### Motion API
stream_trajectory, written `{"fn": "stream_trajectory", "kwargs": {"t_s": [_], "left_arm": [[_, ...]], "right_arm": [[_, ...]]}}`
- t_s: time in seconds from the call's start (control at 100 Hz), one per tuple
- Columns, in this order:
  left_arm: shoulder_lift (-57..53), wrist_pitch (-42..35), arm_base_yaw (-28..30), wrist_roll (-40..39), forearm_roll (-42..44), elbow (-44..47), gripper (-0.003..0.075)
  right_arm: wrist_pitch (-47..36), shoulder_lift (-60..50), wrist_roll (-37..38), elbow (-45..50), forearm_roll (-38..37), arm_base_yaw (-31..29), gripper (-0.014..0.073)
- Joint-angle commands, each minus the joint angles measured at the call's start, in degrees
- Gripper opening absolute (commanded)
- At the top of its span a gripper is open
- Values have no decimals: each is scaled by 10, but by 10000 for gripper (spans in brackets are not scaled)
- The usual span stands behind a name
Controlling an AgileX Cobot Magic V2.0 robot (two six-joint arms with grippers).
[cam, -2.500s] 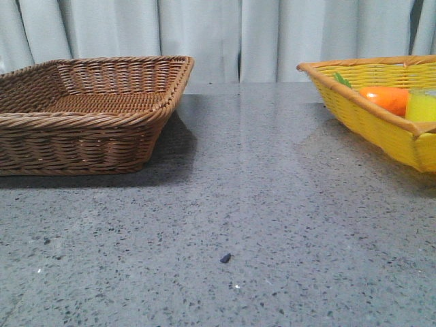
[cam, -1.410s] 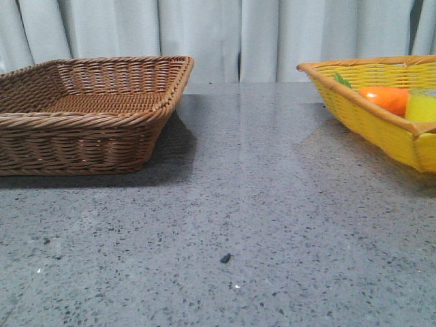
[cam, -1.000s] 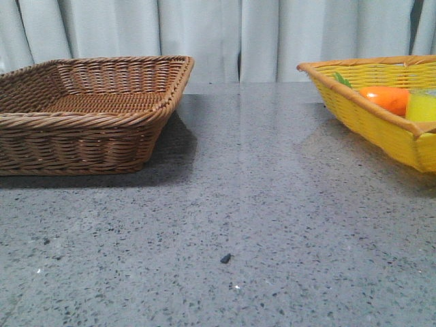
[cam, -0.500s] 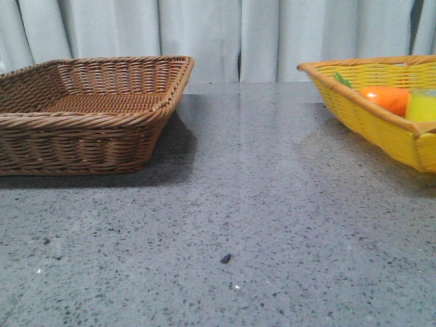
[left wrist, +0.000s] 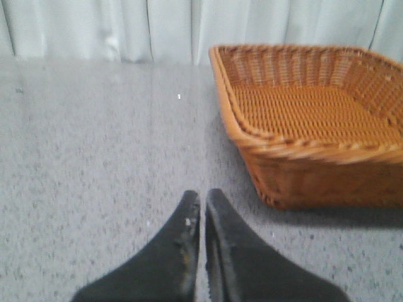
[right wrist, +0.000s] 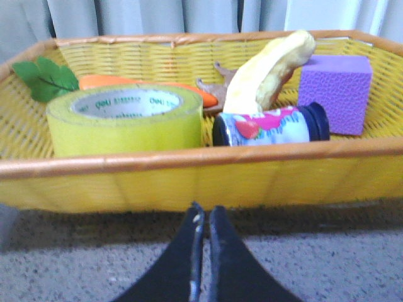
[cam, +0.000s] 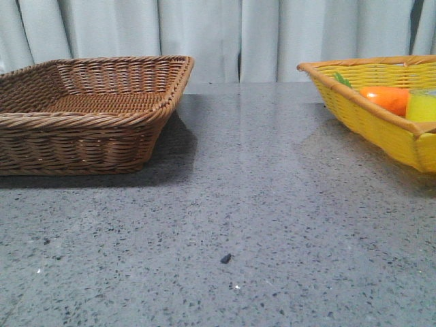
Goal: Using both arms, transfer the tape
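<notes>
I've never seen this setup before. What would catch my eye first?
The yellow basket at the table's right, crowded with bright things: the yellow-green tape lying flat, a carrot, a banana and a purple block. On the left stands a brown wicker basket, with nothing visible inside.

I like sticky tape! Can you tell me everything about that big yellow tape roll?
The tape is a wide, glossy yellow-green roll with a pale inner core printed in green. It lies flat, hole facing up, inside the yellow basket, near the wall closest to the right gripper. The carrot lies just behind it and a small printed can sits beside it. Nothing grips it.
</notes>
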Motion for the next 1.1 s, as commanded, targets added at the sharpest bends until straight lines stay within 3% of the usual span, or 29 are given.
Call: {"fn": "stream_trajectory", "kwargs": {"t_s": [0.0, 0.58, 0.74, 1.09], "left_arm": [[-17, -68, 0, -5, 0, 6, -20], [-17, -61, 0, -5, 0, 3, -21], [-7, -61, 0, -5, -1, -20, -21], [106, 0, 0, -5, 5, -157, -21]], "right_arm": [[-61, -10, -3, 11, 9, -4, -74], [-52, -10, -3, 11, 9, -4, -74], [-52, 8, -3, 8, 77, -1, -74], [-6, 157, -3, -136, 81, 5, -74]]}}
